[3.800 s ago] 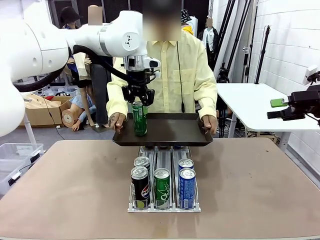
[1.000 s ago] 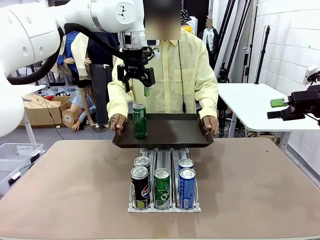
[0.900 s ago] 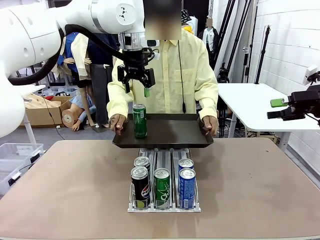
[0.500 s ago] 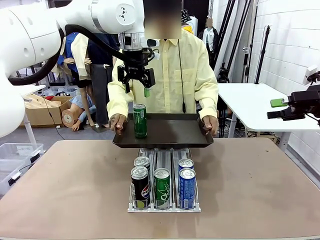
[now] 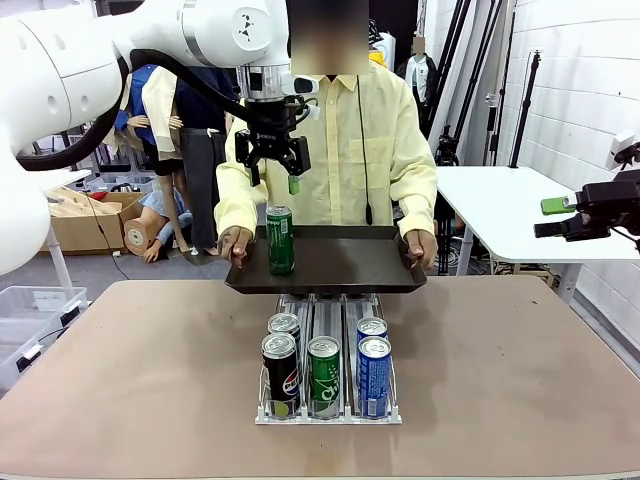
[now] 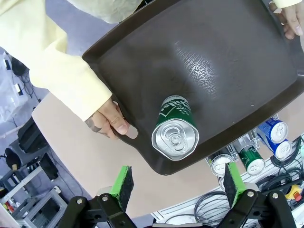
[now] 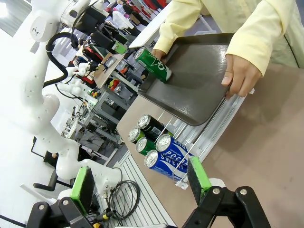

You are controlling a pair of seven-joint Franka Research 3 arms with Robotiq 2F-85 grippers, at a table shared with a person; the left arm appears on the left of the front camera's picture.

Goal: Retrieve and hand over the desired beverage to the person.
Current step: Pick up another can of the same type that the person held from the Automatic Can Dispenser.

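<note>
A green can (image 5: pixel 280 241) stands upright on the left part of a dark tray (image 5: pixel 350 265) that the person (image 5: pixel 345 150) in a pale-yellow shirt holds by both ends over the far table edge. My left gripper (image 5: pixel 273 170) hangs open a little above the can, apart from it. In the left wrist view the can's silver top (image 6: pixel 175 138) lies between and beyond the green pads (image 6: pixel 122 183), with the person's hand (image 6: pixel 107 124) on the tray rim. My right gripper (image 7: pixel 140 183) is open and holds nothing; it sits off at the right (image 5: pixel 585 215).
A wire can rack (image 5: pixel 328 400) at the table's middle holds several cans: black (image 5: pixel 280 372), green (image 5: pixel 324 372) and blue (image 5: pixel 373 372). The tray hovers just behind the rack. A white side table (image 5: pixel 500 205) stands at the right. Brown tabletop lies bare on both sides of the rack.
Earlier my left gripper was down around the green can on the tray; it has let go and risen above it. Over the last second nothing has visibly moved.
</note>
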